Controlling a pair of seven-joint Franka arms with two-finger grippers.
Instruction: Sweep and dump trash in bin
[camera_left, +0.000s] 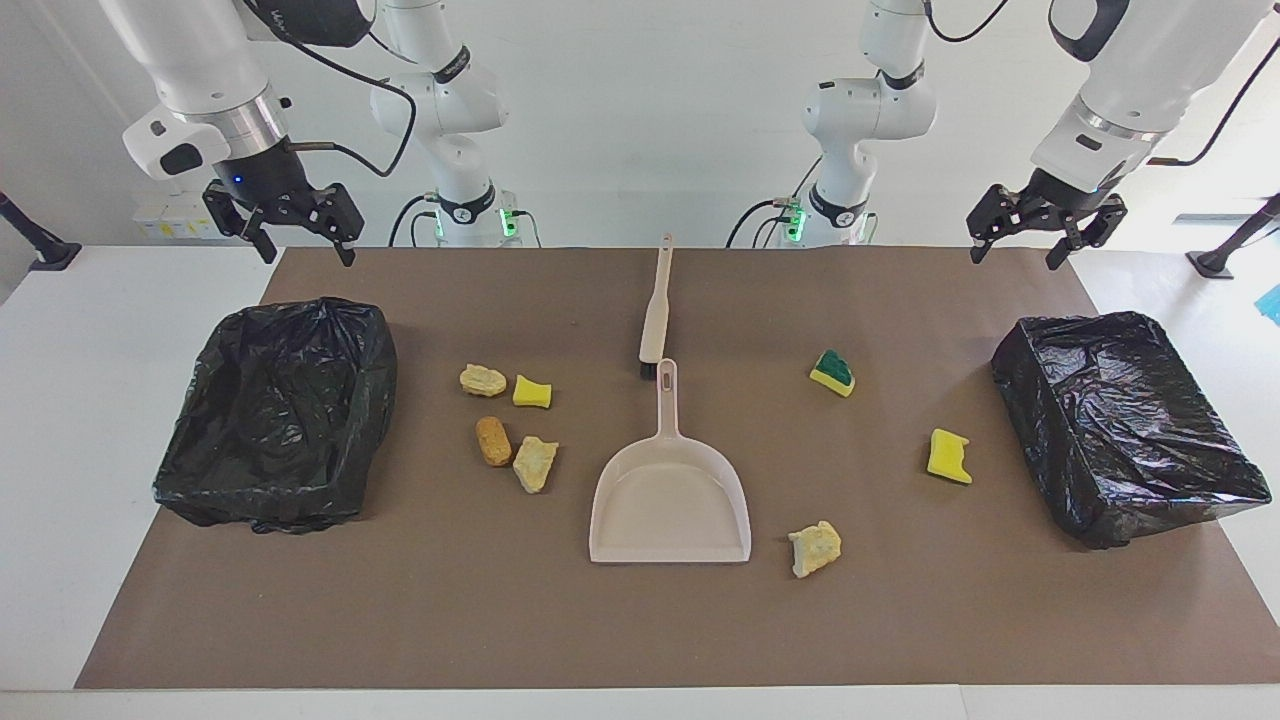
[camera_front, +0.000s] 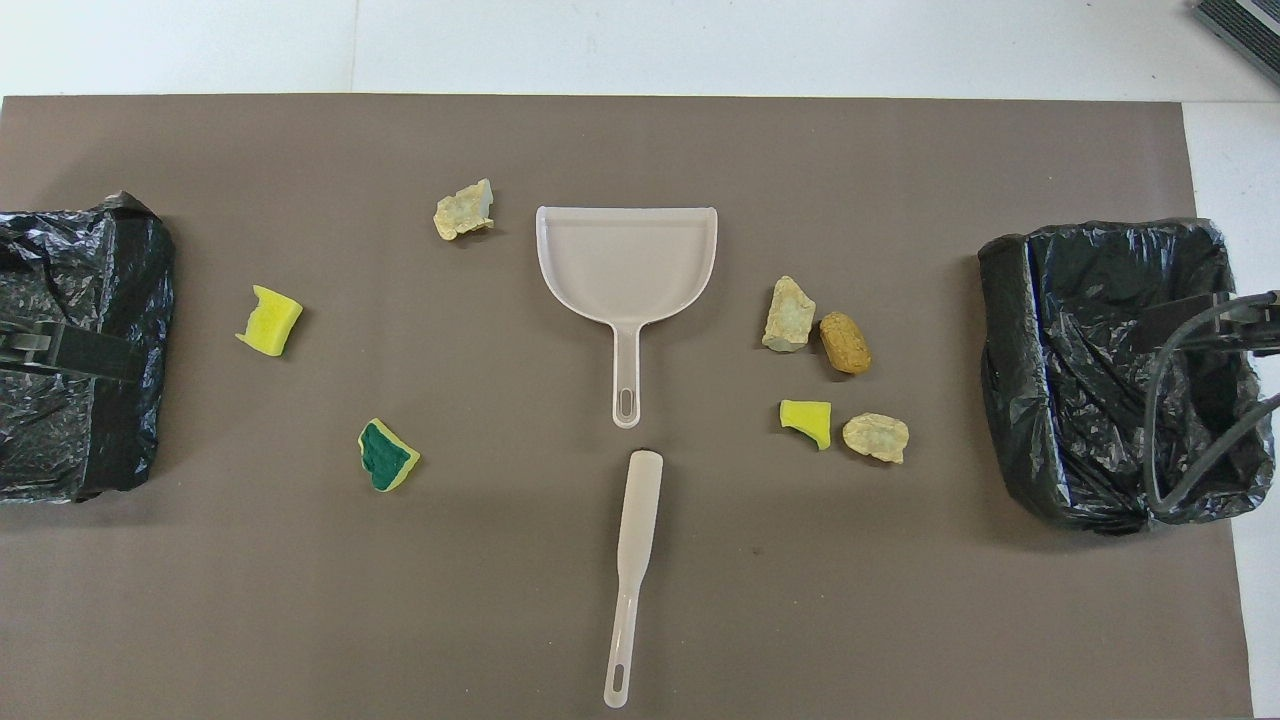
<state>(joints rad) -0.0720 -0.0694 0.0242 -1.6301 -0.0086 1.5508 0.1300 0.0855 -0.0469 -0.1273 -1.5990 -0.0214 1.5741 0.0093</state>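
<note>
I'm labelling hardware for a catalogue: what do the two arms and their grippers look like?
Both arms are glossy white with rounded joints, black bands and silver wrist rings; black cables loop alongside. The right black two-finger gripper shows a small blue light above it; the left black two-finger gripper matches it. Green lights glow at both bases.

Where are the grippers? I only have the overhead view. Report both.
Observer: Left gripper hangs raised at its own end of the table, jaws open, holding nothing.
Operator: Now the right one.
Observer: Right gripper likewise hangs raised at its end, jaws open and empty.
Operator: Confirm which end of the long beige plastic brush carries the bristles.
Observer: Black bristles sit at the end beside the beige plastic dustpan's handle.
</note>
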